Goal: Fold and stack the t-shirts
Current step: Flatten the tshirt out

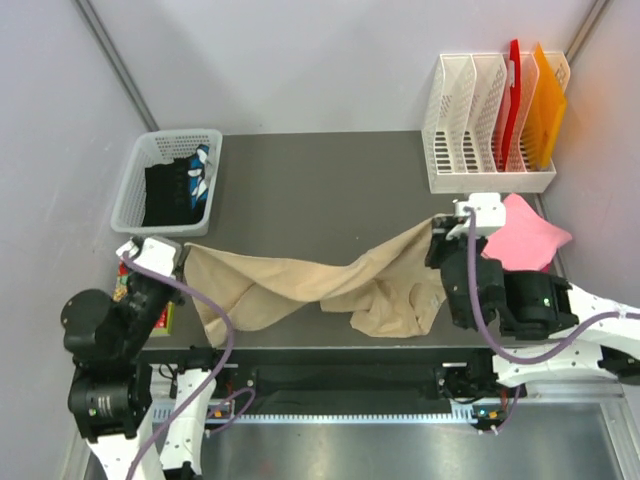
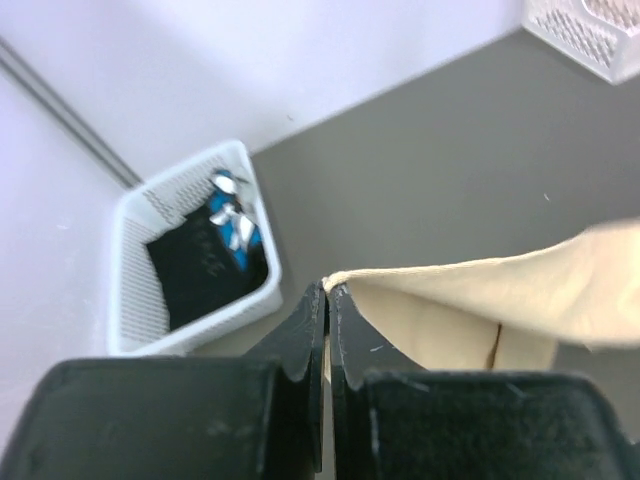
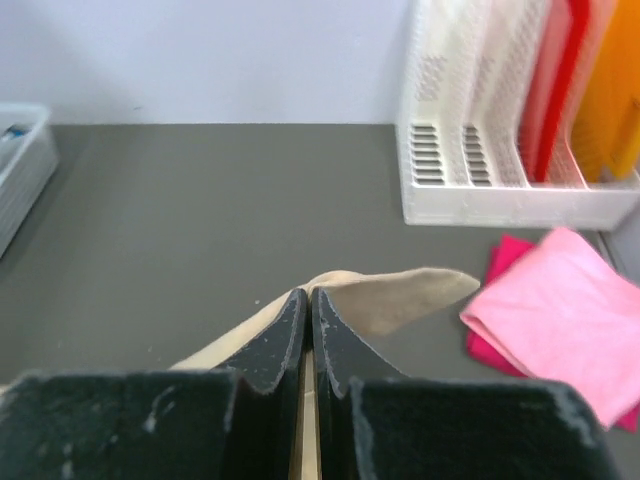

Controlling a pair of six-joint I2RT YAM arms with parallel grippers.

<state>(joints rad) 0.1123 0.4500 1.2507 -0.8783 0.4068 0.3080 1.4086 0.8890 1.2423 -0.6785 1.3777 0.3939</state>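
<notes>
A beige t-shirt (image 1: pixel 330 285) hangs stretched and twisted between my two grippers over the near part of the dark table (image 1: pixel 320 180). My left gripper (image 1: pixel 178 252) is shut on its left corner; the cloth (image 2: pixel 480 300) runs right from the fingertips (image 2: pixel 329 288). My right gripper (image 1: pixel 440 225) is shut on its right corner, where a beige flap (image 3: pixel 400 295) sticks out past the fingertips (image 3: pixel 307 293). A folded pink t-shirt (image 1: pixel 525 235) lies at the right edge, also in the right wrist view (image 3: pixel 560 320).
A white basket (image 1: pixel 170 180) with dark clothes and a blue-white item stands at the back left, also in the left wrist view (image 2: pixel 190 260). A white file rack (image 1: pixel 490 120) with red and orange folders stands at the back right (image 3: pixel 510 120).
</notes>
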